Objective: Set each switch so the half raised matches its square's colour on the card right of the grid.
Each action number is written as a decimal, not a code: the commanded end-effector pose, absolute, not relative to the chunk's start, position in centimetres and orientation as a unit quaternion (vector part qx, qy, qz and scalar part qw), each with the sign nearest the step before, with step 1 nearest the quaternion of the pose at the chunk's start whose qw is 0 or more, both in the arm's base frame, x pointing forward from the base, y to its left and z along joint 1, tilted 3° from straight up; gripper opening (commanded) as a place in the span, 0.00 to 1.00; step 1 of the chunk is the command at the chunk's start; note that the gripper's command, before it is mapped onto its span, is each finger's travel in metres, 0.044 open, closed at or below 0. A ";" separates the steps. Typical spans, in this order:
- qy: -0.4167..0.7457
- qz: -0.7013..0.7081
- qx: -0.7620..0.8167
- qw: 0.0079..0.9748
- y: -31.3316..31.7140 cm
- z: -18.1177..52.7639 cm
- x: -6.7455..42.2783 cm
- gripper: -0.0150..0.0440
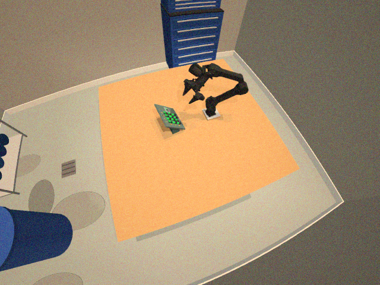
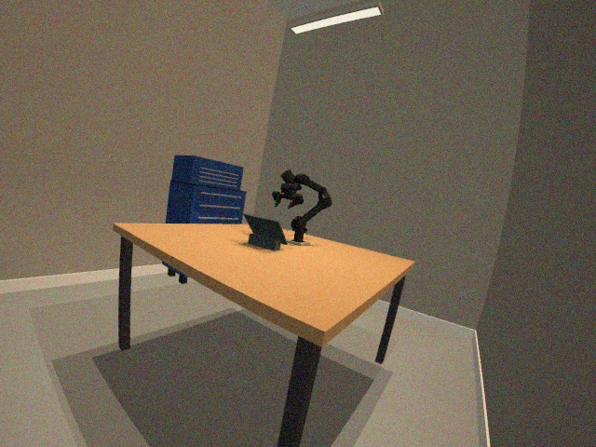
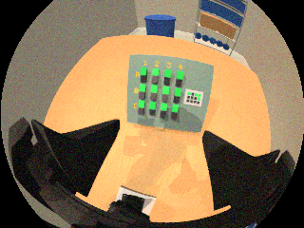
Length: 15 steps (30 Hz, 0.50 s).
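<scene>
Two fingers spread wide, claw [image 1: 192, 94] empty, above panel [image 1: 169, 117]

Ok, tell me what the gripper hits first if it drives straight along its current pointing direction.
Probably the orange table top just short of the switch panel. The open gripper hangs above the table, angled down toward the panel's near edge; depth is unclear, so it might reach the panel itself.

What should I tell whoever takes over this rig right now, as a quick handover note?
Gripper: open, holding nothing, raised in the air off the panel.
Switch panel: tilted on its stand on the orange table, in front of the arm's base; three rows of four switches.
Card: on the panel, right of the grid; its squares are too small to read.
Done: no press evident.
Left: compare switches with card, flip the differing ones, lift clear.
</scene>
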<state>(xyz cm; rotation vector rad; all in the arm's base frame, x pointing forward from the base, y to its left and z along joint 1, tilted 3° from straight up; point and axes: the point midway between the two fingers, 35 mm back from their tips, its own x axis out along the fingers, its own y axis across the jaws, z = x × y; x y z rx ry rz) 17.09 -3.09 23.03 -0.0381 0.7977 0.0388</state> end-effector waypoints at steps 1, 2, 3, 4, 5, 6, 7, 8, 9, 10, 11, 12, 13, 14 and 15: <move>0.389 0.019 -0.019 0.921 -3.1 22.9 17.2 0.89; 0.390 0.019 -0.020 0.920 -3.0 22.5 17.4 0.84; 0.391 0.020 -0.022 0.920 -2.9 21.9 17.8 0.80; 0.393 0.020 -0.024 0.919 -2.8 21.2 18.4 0.75; 0.394 0.019 -0.026 0.919 -2.6 20.4 18.9 0.71; 0.395 0.018 -0.027 0.918 -2.3 19.6 19.3 0.67; 0.395 0.016 -0.029 0.918 -2.1 18.8 19.8 0.62; 0.394 0.014 -0.030 0.918 -1.8 18.0 20.2 0.58; 0.394 0.011 -0.031 0.919 -1.5 17.2 20.6 0.53; 0.392 0.007 -0.032 0.919 -1.1 16.4 21.0 0.49; 0.390 0.004 -0.032 0.920 -0.8 15.6 21.3 0.44; 0.389 0.002 -0.032 0.921 -0.5 14.9 21.5 0.40; 0.387 0.000 -0.032 0.921 -0.3 14.6 21.6 0.35; 0.387 0.000 -0.032 0.922 -0.3 14.5 21.7 0.31; 0.387 0.000 -0.032 0.922 -0.3 14.5 21.7 0.26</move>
